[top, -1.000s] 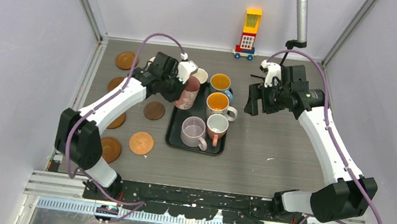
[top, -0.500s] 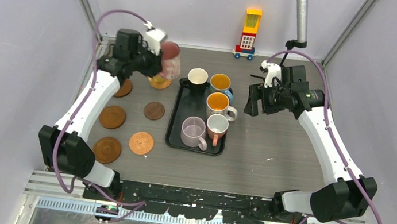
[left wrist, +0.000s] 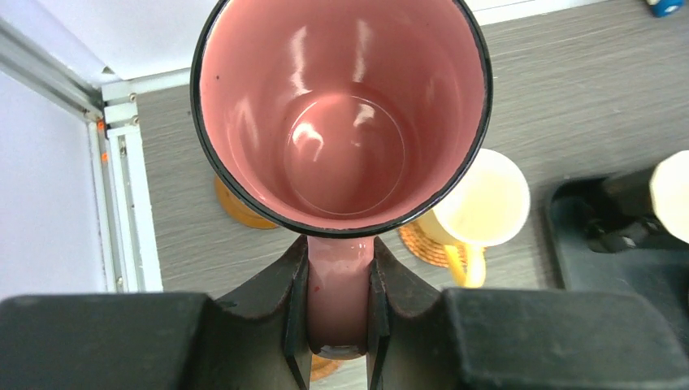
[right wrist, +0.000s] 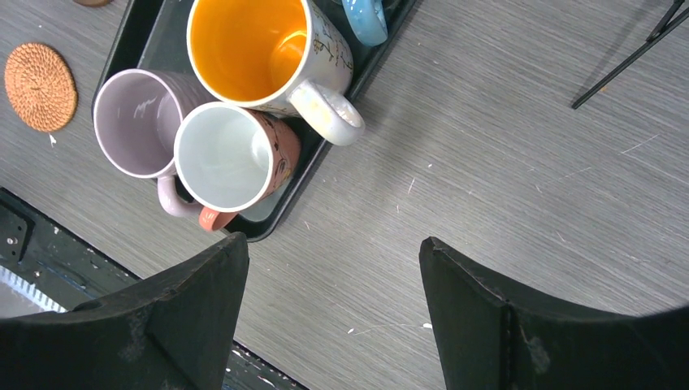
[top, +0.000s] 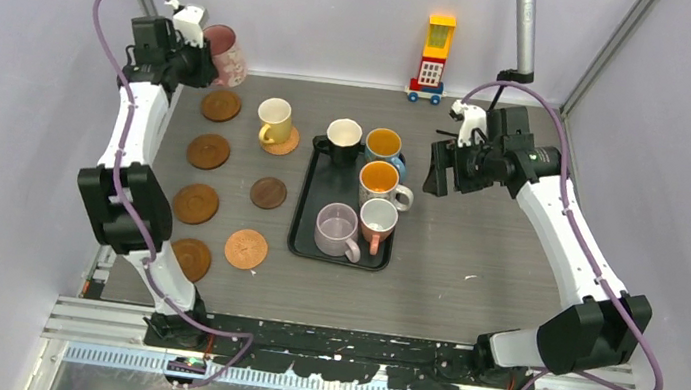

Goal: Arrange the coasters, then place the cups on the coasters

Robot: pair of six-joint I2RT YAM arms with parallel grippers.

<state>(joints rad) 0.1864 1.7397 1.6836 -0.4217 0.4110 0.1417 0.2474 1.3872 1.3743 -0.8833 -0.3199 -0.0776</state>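
Observation:
My left gripper (top: 203, 53) is shut on the handle of the pink cup (top: 225, 53), held in the air at the far left corner. In the left wrist view the cup (left wrist: 341, 114) hangs upright over a brown coaster (left wrist: 236, 210), its handle squeezed between the fingers (left wrist: 292, 309). A pale yellow cup (top: 274, 120) stands on a coaster (top: 285, 143). Several bare coasters lie on the left, the farthest (top: 220, 105) below the pink cup. Several cups stand on the black tray (top: 325, 184). My right gripper (top: 439, 170) hovers open right of the tray, nothing between its fingers.
A yellow-red toy block tower (top: 433, 57) stands at the back wall, with a grey pole (top: 523, 27) to its right. In the right wrist view the white-patterned cup (right wrist: 252, 45), lilac cup (right wrist: 134, 122) and salmon cup (right wrist: 227, 158) crowd the tray's corner (right wrist: 272, 221).
My left arm has swung the pink cup from beside the tray up and left to the far left corner, uncovering the yellow cup. The right arm has barely moved.

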